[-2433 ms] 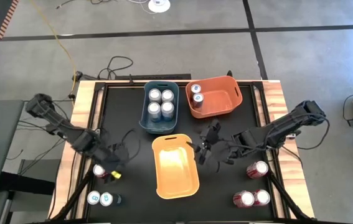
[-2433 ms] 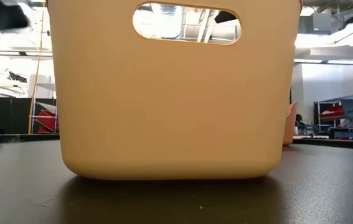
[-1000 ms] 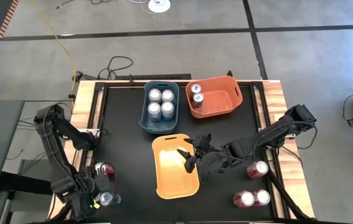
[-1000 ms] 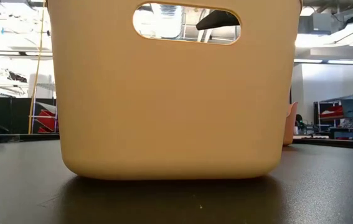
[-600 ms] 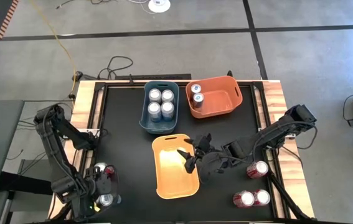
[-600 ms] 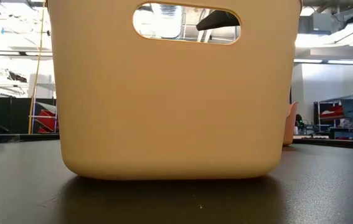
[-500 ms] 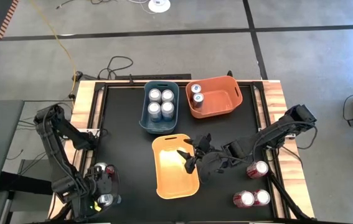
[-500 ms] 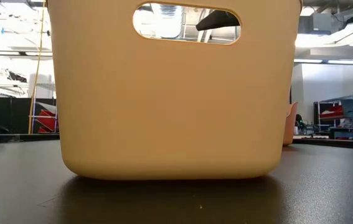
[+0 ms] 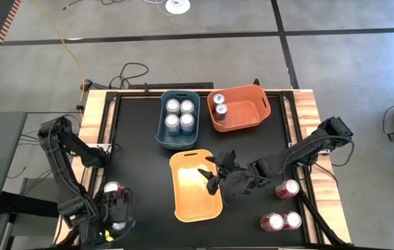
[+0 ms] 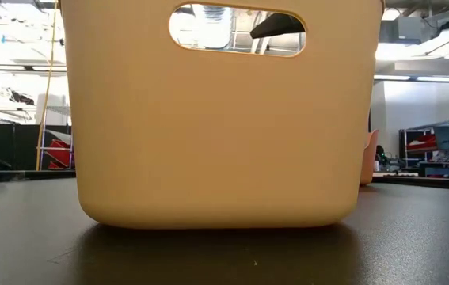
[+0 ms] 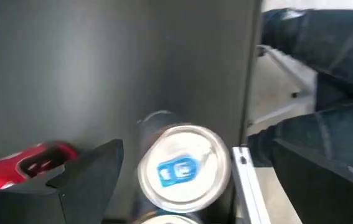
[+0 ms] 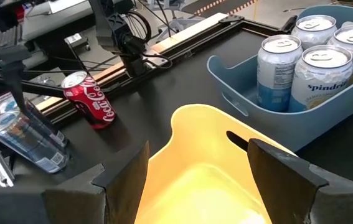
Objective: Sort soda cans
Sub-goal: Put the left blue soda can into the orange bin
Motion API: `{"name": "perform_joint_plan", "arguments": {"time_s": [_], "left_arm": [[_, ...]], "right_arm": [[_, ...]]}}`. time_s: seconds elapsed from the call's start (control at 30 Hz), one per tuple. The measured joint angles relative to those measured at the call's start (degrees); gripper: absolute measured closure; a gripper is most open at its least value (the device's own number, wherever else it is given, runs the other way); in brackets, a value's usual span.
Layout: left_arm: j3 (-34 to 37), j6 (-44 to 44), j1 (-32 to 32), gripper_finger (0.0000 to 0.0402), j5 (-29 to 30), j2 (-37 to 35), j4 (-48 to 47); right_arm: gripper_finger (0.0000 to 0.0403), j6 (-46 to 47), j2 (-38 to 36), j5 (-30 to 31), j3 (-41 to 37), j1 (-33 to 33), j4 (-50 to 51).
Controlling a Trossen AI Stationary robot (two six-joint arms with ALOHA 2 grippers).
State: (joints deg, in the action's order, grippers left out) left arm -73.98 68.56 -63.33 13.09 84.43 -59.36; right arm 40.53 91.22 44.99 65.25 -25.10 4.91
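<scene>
Black table (image 9: pixel 141 139), yellow bin (image 10: pixel 224 134) blocking low view, though not entirely

high: overhead, whole table | low: tabletop, close behind yellow bin (image 10: pixel 224 119) | shared: bin

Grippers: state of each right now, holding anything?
Left gripper: open, around a white can at the table's near-left corner, not closed on it.
Right gripper: open, empty, over the yellow bin.

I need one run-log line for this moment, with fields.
left gripper: open, over white can at table's near-left corner | right gripper: open, empty, above yellow bin | blue bin: four cans
</scene>
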Motion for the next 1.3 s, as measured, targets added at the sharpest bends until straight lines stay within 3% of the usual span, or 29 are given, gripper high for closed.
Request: {"name": "perform_joint_plan", "arguments": {"time_s": [0.53, 0.67, 0.9, 1.07, 1.3], "left_arm": [[6.2, 3.2, 0.0, 0.0005, -1.7, 0.1, 1.5], [6.3, 4.3, 0.0, 0.0042, -1.9, 0.1, 0.2], [6.3, 3.4, 0.0, 0.0170, -0.2, 0.1, 0.4], [6.4, -0.3, 0.6, 0.0171, 6.9, 0.1, 0.3], [6.3, -9.0, 6.0, 0.0171, 5.9, 0.0, 0.2]], "right_arm": [[0.0112, 1.1, 0.0, 0.0, 0.0, 0.0, 0.6], [0.0112, 1.9, 0.0, 0.0, 0.0, 0.0, 0.4], [0.0112, 2.1, 0.0, 0.0, 0.0, -1.2, 0.4], [0.0112, 2.6, 0.0, 0.0, 0.0, -1.9, 0.4], [0.0112, 2.7, 0.0, 0.0, 0.0, -3.2, 0.2]]}}
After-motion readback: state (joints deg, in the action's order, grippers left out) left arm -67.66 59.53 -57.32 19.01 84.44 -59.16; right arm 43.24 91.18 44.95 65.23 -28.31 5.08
